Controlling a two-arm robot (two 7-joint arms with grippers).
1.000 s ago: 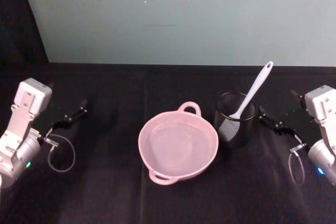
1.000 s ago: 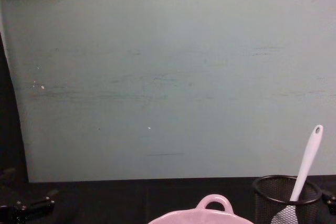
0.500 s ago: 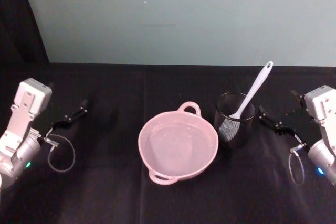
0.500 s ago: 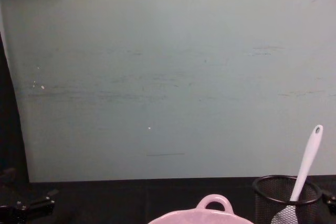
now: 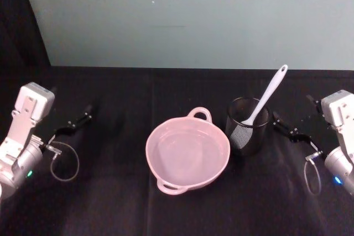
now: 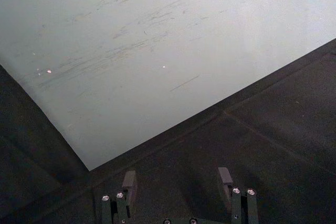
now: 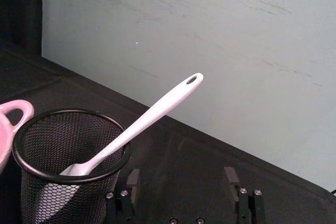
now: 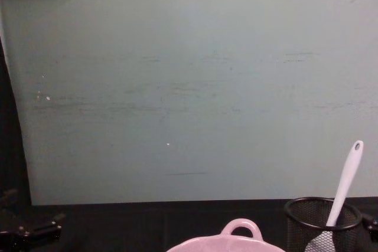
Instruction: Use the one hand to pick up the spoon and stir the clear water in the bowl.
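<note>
The right hand, spread, is just beside the cup holding the spoon; the left hand, spread, is well apart from the bowl across bare bench.

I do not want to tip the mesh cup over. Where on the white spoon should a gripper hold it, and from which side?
Hold the spoon by its bare upper handle, just under the oval hole. Its head sits inside the mesh cup, and the handle leans out toward the right, where the right gripper waits open, so coming from the right seems best.
</note>
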